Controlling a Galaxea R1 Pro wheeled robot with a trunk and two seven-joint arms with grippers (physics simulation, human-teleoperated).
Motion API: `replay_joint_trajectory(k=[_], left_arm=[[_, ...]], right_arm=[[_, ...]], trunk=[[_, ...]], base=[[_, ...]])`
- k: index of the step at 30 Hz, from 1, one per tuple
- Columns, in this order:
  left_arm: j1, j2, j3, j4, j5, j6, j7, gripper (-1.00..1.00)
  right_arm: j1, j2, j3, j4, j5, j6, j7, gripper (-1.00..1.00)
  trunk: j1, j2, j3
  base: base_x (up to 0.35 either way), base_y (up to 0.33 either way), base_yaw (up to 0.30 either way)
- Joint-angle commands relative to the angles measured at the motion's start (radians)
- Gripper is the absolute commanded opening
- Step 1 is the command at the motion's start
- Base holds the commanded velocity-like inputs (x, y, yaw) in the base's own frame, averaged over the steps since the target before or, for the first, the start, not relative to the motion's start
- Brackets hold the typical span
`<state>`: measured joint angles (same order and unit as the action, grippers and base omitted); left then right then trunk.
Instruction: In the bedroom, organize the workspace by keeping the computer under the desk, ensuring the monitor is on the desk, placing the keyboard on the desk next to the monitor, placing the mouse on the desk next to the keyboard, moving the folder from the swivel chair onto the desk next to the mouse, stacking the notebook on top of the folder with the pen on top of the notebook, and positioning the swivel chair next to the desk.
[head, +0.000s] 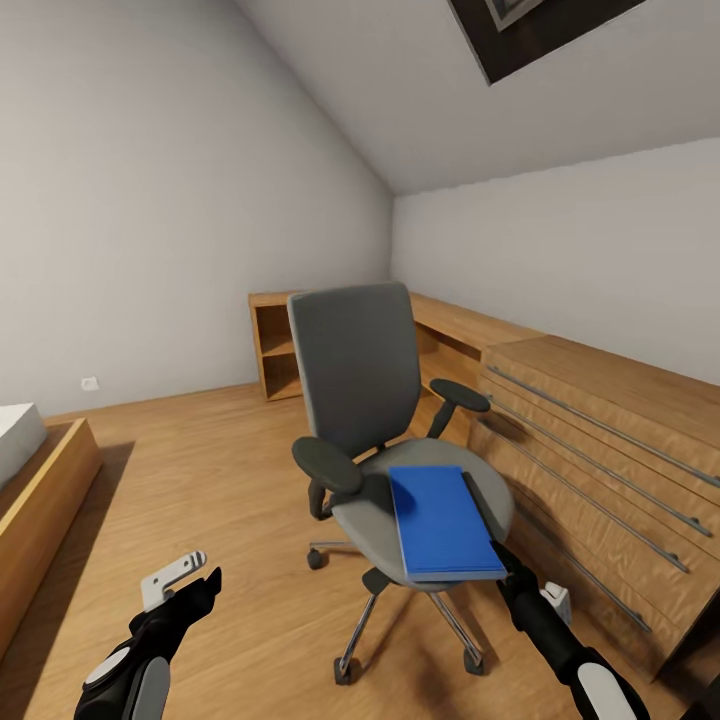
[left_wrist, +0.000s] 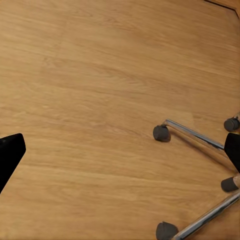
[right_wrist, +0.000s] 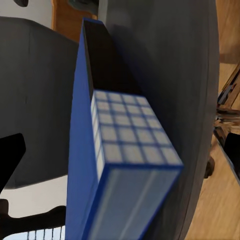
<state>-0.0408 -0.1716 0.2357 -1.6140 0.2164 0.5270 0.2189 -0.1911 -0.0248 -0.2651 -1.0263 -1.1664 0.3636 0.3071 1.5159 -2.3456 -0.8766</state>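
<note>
Now, from your head camera, the folder (head: 443, 523) lies flat on the swivel chair (head: 355, 375) seat, its near edge over the seat's front rim. Your right gripper (head: 505, 562) sits at the folder's near right corner; your left gripper (head: 183, 580) hangs over the floor (head: 220, 480), well apart from the chair. At your left wrist, both fingers (left_wrist: 10, 155) stand wide apart above bare floor and chair casters. At your right wrist, the folder's edge lies between the fingers (right_wrist: 9, 160); whether they clamp it, you cannot tell.
</note>
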Motion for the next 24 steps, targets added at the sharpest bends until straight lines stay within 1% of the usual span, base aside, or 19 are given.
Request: replay_joint_trajectory(k=[1,6,12,24], left_arm=[[-0.001,0.0,0.001,-0.001,0.011,0.004,0.007,1.0],[-0.001,0.0,0.001,-0.001,0.011,0.005,0.007,1.0],[-0.001,0.0,0.001,-0.001,0.011,0.005,0.007,1.0],[-0.001,0.0,0.001,-0.001,0.011,0.006,0.007,1.0]], right_arm=[[-0.001,0.0,-0.002,0.0,-0.007,0.008,0.001,1.0],[-0.001,0.0,-0.002,0.001,-0.007,0.008,-0.003,1.0],[-0.001,0.002,-0.001,0.002,-0.007,0.008,-0.027,1.0],[-0.001,0.002,0.0,0.003,-0.007,0.008,-0.034,1.0]], trunk=[[0.0,0.0,-0.001],[0.0,0.0,-0.001],[0.0,0.0,-0.001],[0.0,0.0,-0.001]], base=[[0.002,0.0,0.0],[0.001,0.0,0.0],[0.0,0.0,0.0],[0.0,0.0,0.0]])
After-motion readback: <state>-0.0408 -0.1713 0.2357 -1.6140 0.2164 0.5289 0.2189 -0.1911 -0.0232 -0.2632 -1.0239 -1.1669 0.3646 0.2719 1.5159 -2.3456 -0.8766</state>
